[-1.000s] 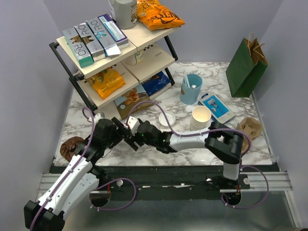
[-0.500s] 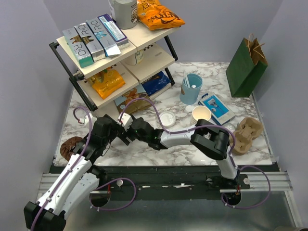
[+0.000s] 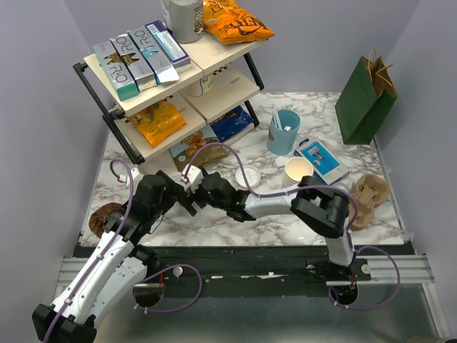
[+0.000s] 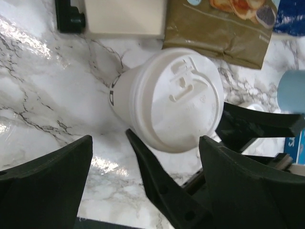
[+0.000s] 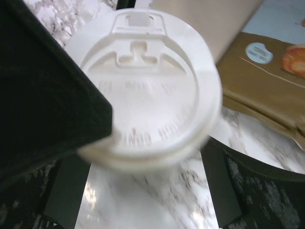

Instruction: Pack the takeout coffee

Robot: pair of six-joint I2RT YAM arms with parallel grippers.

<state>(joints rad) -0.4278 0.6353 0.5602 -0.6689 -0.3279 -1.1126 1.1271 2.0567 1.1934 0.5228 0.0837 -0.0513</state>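
The takeout coffee (image 4: 171, 102), a cream paper cup with a round white lid (image 5: 147, 81), stands upright on the marble table near the shelf's foot. My left gripper (image 4: 145, 140) is open and sits just short of the cup, with nothing between its fingers (image 4: 47, 181). My right gripper (image 5: 157, 152) is open too. Its fingers (image 4: 157, 181) straddle the cup, one at the lid's edge and the other a little apart from it. In the top view, left gripper (image 3: 178, 199) and right gripper (image 3: 202, 187) meet nose to nose and hide the cup.
A three-tier shelf (image 3: 178, 78) of snacks stands at the back left, with a brown snack bag (image 4: 224, 28) just behind the cup. A loose lid (image 3: 248, 176), stacked cups (image 3: 298, 174), a blue cup (image 3: 284, 132), a green bag (image 3: 365, 96) and a brown carrier (image 3: 368, 191) lie to the right.
Both grippers have shifted slightly left and back towards the shelf. Their jaws stand wider than before, the right one most of all.
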